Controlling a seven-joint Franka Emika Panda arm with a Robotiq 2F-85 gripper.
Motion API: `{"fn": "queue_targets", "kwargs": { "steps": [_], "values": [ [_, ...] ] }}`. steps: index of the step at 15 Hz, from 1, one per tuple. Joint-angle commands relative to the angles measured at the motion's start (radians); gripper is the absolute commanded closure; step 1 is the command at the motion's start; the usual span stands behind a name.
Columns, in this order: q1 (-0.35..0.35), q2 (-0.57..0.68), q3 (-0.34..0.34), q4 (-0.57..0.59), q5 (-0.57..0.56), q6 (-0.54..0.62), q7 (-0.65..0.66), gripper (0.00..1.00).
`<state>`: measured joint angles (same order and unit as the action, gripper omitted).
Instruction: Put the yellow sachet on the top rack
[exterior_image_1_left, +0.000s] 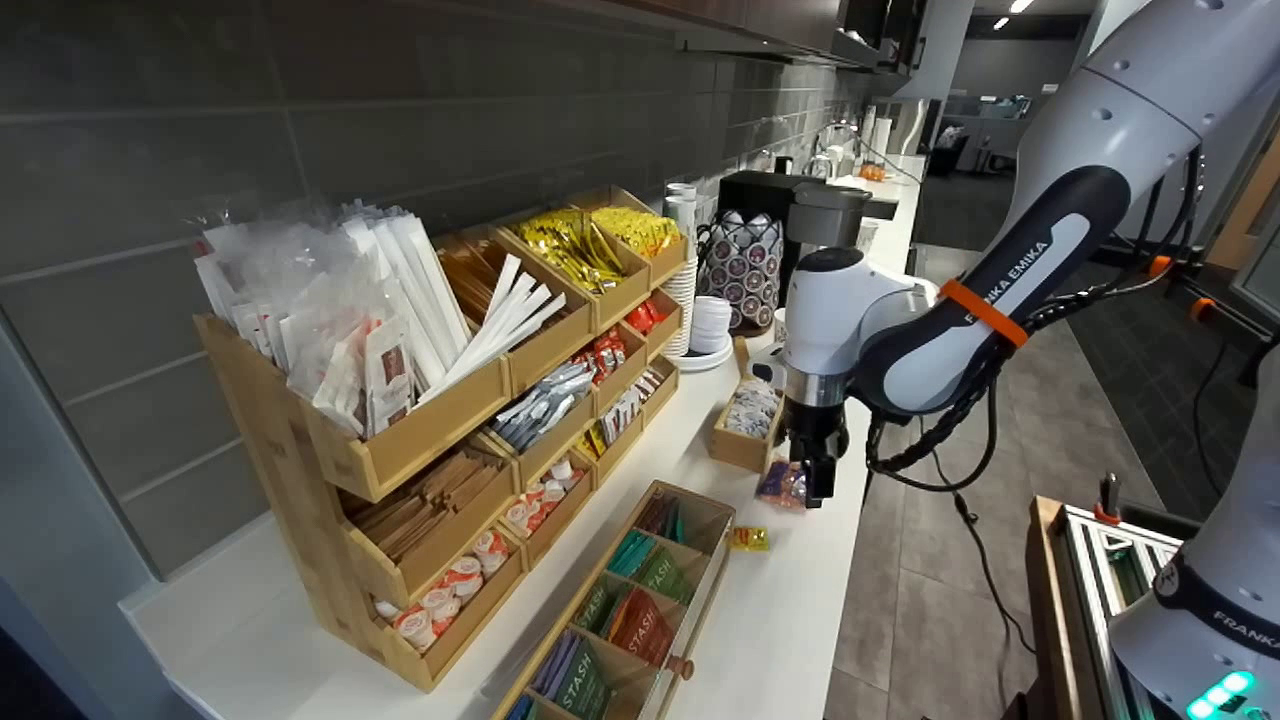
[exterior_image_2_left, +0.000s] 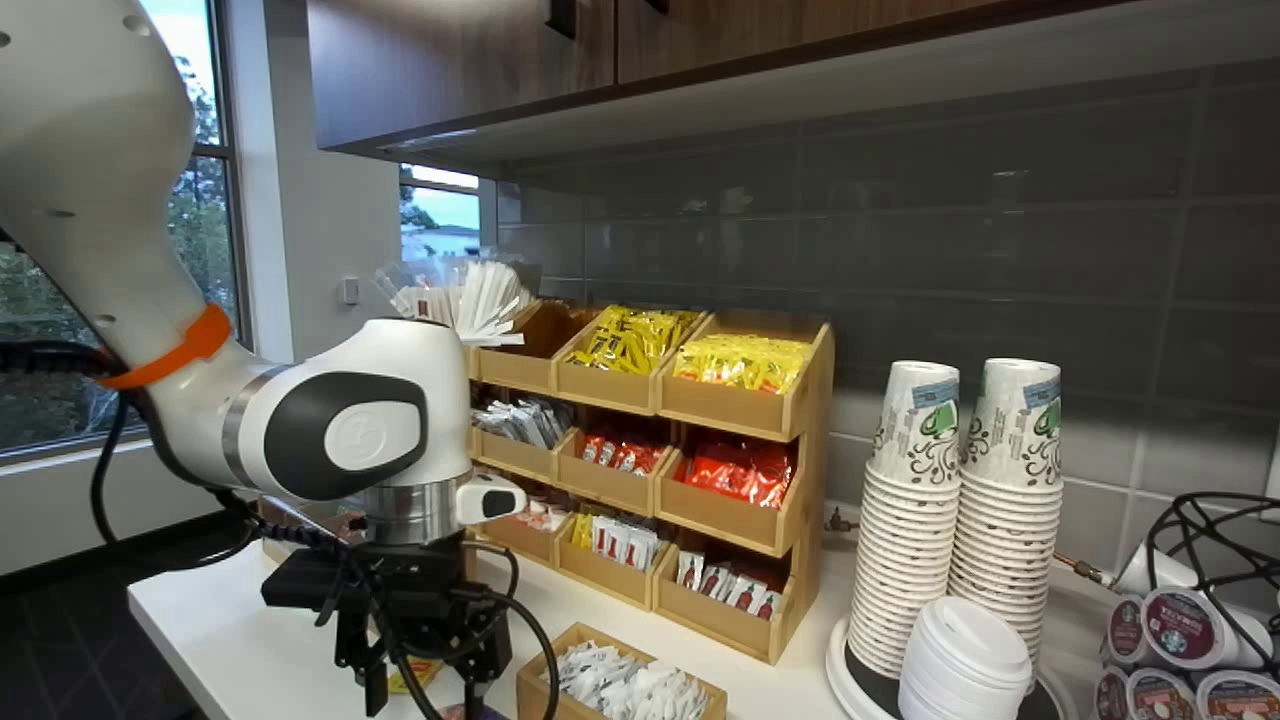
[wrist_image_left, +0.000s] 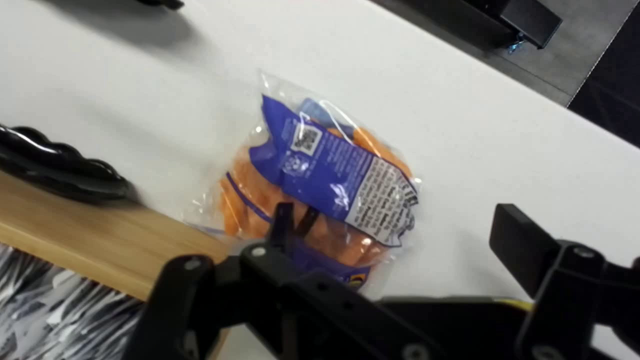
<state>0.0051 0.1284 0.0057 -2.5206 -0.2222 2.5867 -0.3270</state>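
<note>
The yellow sachet (exterior_image_1_left: 750, 539) lies flat on the white counter, beside the low compartment box. It shows partly in an exterior view (exterior_image_2_left: 413, 674), behind the gripper. Only a yellow sliver (wrist_image_left: 517, 303) shows in the wrist view, behind the gripper body. The top rack (exterior_image_1_left: 440, 420) is the highest tier of the light-wood stand, also seen in an exterior view (exterior_image_2_left: 720, 405); it holds white packets, sticks and yellow packets. My gripper (exterior_image_1_left: 817, 497) points down above the counter, apart from the sachet. Its fingers are wide apart and empty in the wrist view (wrist_image_left: 395, 215), above a purple-and-orange bag.
The purple-and-orange bag (wrist_image_left: 330, 165) lies under the gripper. A wooden box of white packets (exterior_image_1_left: 740, 452) stands beside it. The low compartment box (exterior_image_1_left: 695, 497) holds tea bags. Paper cups (exterior_image_2_left: 905, 540) stand beside the stand. A cabinet (exterior_image_2_left: 720, 90) hangs overhead.
</note>
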Motion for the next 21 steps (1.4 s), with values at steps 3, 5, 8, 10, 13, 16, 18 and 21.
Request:
{"fn": "queue_targets", "kwargs": {
  "steps": [3, 5, 8, 10, 13, 16, 18, 21],
  "values": [
    [0.016, 0.059, 0.037, 0.031, 0.014, 0.060, -0.005, 0.00],
    [0.011, 0.033, 0.032, 0.017, 0.003, 0.041, 0.000, 0.00],
    [0.009, 0.032, 0.030, 0.018, 0.003, 0.041, 0.000, 0.00],
    [-0.012, 0.018, 0.055, -0.010, 0.086, 0.086, -0.081, 0.00],
    [-0.047, 0.014, 0.101, -0.028, 0.262, 0.125, -0.240, 0.00],
    [-0.072, 0.016, 0.139, -0.032, 0.402, 0.165, -0.373, 0.00],
    [-0.085, 0.016, 0.165, -0.035, 0.492, 0.202, -0.459, 0.00],
    [-0.098, 0.021, 0.206, -0.035, 0.615, 0.243, -0.581, 0.00]
  ]
}}
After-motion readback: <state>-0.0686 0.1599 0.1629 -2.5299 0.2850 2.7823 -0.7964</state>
